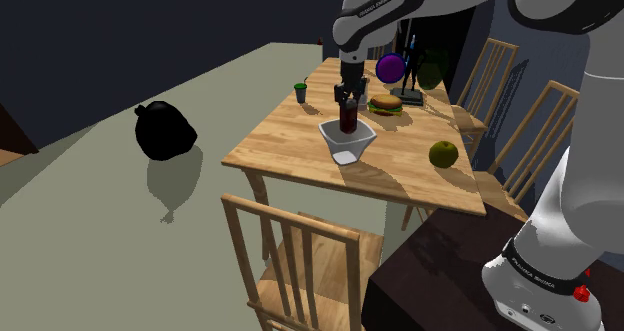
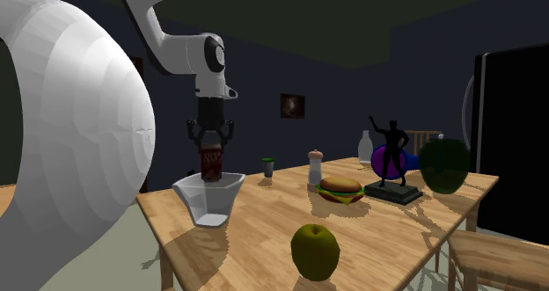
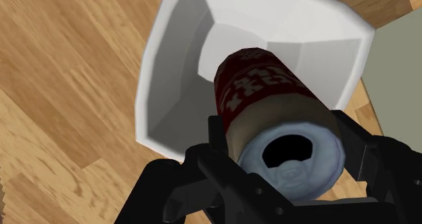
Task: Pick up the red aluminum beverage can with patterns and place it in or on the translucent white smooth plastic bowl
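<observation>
Black fingers [image 3: 215, 138] pinching red patterned can [image 3: 260, 87] from both sides, near its silver top; can upright, hanging over mouth of white bowl [image 3: 169, 74], base about level with rim; bowl stands on wooden table [image 1: 290, 139], near one edge; burger [image 1: 386, 104] just beyond bowl; green apple [image 1: 443, 154] apart, toward shoulder view's right; small green cup [image 1: 300, 92] near far corner; wooden chair [image 1: 300, 259] at near side.

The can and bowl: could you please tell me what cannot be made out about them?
Wrist view: the can hides part of the bowl floor, so contact is unclear.
Second exterior view: the bowl's rim hides the can's base.
Shoulder view: the can's pattern is too small.
</observation>
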### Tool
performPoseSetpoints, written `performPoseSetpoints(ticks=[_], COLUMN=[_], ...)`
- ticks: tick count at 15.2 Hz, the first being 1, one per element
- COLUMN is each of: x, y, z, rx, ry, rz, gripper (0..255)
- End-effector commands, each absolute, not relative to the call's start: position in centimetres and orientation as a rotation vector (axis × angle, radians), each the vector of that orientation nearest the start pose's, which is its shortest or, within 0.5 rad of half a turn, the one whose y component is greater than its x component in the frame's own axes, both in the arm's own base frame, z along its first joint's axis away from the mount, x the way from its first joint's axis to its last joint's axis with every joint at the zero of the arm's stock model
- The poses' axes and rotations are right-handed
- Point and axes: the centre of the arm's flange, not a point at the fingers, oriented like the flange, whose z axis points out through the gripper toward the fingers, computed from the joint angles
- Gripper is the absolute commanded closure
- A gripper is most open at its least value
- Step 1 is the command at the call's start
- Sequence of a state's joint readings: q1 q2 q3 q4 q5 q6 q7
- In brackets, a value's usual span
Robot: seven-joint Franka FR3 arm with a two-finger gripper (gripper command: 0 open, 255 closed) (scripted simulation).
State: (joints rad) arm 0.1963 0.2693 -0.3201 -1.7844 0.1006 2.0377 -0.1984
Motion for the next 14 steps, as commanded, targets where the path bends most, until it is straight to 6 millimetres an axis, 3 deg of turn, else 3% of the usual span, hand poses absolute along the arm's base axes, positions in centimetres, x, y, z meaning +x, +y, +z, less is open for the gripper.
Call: performPoseSetpoints(ticks=[1, 2, 7, 11, 14], x=[62.5, 62.5, 62.5, 62.5, 62.5], y=[-5.9, -5.9, -5.9, -5.9, -5.9], z=[41.0, 41.0, 41.0, 46.0, 46.0], rx=[-3.135, -3.135, -3.135, -3.135, -3.135], ry=[-0.063, -0.063, -0.063, -0.063, -0.063], rz=[-0.001, -0.001, -0.001, -0.001, -0.001], gripper=[255, 0, 0, 0, 0])
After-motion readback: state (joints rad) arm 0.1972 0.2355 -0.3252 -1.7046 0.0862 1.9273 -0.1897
